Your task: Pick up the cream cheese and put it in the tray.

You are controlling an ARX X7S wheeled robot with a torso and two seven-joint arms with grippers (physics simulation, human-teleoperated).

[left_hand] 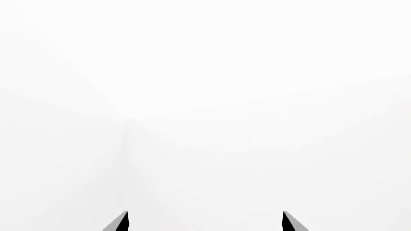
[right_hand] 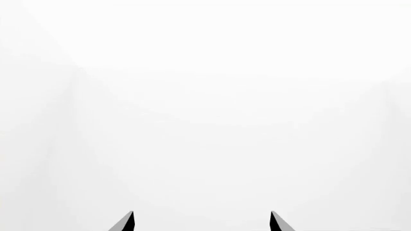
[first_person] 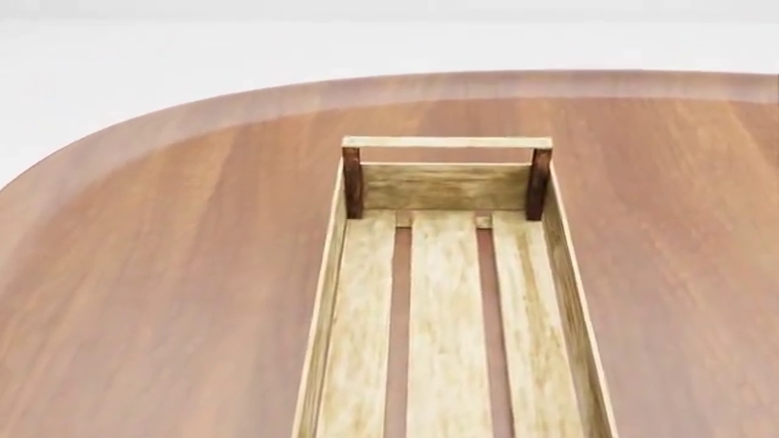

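The tray (first_person: 563, 274), a long light-wood slatted crate with dark corner posts and a handle bar at its far end, lies in the middle of the head view and runs off the bottom edge; nothing shows inside it. The cream cheese is out of view in every frame. My left gripper (left_hand: 205, 222) shows only two dark fingertips set wide apart against blank white, open and empty. My right gripper (right_hand: 201, 222) looks the same, open with nothing between its fingers. Neither gripper appears in the head view.
A brown wooden table (first_person: 159, 274) with a rounded far-left corner carries the crate. Beyond its far edge is plain white background (first_person: 122, 55). Both wrist views face only white surroundings.
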